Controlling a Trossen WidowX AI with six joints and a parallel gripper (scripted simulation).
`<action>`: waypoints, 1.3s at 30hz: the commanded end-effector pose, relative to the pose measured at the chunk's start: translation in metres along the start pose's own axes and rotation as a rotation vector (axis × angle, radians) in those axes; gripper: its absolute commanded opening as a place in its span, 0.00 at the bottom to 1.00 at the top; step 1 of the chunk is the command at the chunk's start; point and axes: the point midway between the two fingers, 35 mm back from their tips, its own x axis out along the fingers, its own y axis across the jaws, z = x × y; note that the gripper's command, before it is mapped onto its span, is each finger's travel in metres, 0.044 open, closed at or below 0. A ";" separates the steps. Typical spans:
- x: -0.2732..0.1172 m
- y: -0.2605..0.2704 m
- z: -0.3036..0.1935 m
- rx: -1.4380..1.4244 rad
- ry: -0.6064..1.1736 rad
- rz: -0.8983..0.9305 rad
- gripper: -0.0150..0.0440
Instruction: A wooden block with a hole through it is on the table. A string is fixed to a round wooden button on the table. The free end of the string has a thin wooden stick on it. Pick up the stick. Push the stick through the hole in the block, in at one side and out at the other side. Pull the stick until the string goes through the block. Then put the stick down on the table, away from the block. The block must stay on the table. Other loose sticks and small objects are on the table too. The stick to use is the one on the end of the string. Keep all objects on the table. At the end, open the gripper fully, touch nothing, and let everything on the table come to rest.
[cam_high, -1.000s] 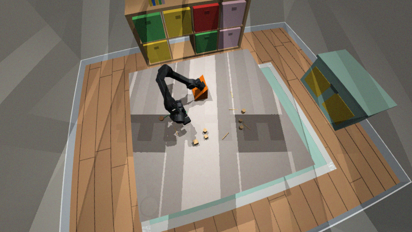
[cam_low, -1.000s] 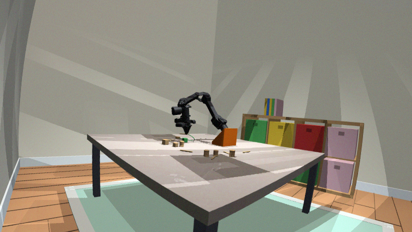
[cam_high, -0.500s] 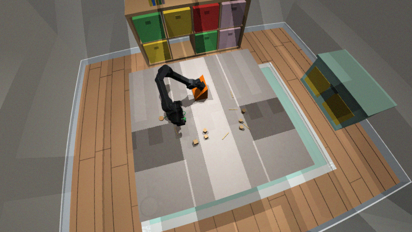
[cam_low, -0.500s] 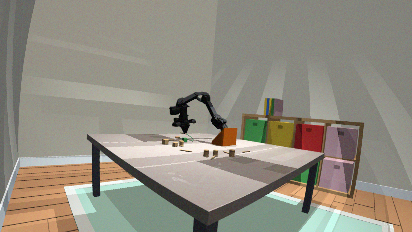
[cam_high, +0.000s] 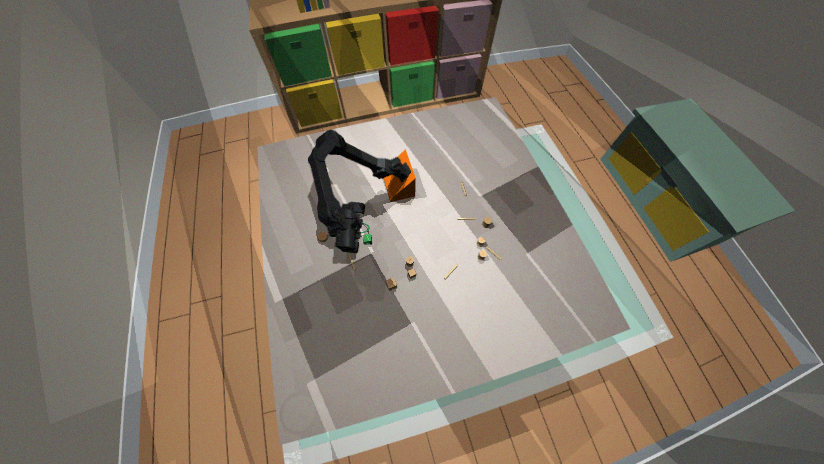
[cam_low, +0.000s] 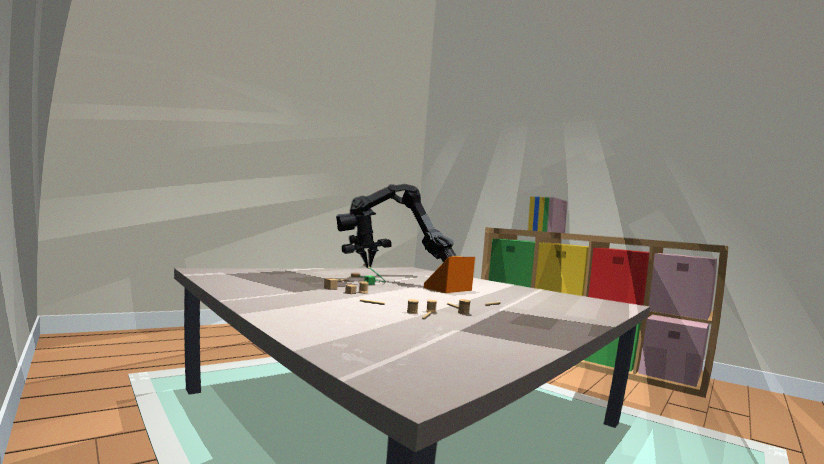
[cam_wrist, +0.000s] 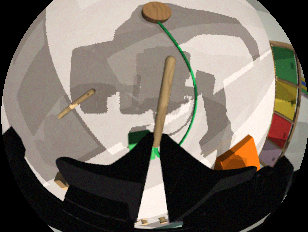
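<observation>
Gripper fingertips (cam_low: 369, 265) were nearly together, clamped on the string's stick (cam_wrist: 164, 102) near its tied end, and we judged that this left the long bare end free to lead into a hole. The stick was held just above the table (cam_high: 507, 345) (cam_low: 369, 340), pointing out past the fingertips. From its held end the green string (cam_high: 366, 225) (cam_low: 378, 274) (cam_wrist: 194, 95) bowed round in a slack curve to the round wooden button (cam_high: 322, 236) (cam_low: 355, 274) (cam_wrist: 156, 12), slack we thought useful, since a taut line could tug the stick askew. Close by sat the green block (cam_high: 367, 238) (cam_low: 369, 280) (cam_wrist: 136, 141), partly hidden by the fingers in the wrist view; we took it for the one to thread, though we could not make out its hole. A loose stick (cam_high: 352, 262) (cam_wrist: 76, 103) lay apart with no string on it, so it was best left alone. Farther out, the orange wedge (cam_high: 403, 185) (cam_low: 459, 274) (cam_wrist: 240, 156) stood by the arm's base, where a wide swing might have brushed it.
</observation>
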 end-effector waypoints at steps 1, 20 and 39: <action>0.000 0.001 0.005 0.094 -0.004 -0.010 0.25; 0.001 0.004 0.030 0.504 -0.021 -0.035 0.25; 0.001 0.005 0.055 0.914 -0.048 -0.055 0.25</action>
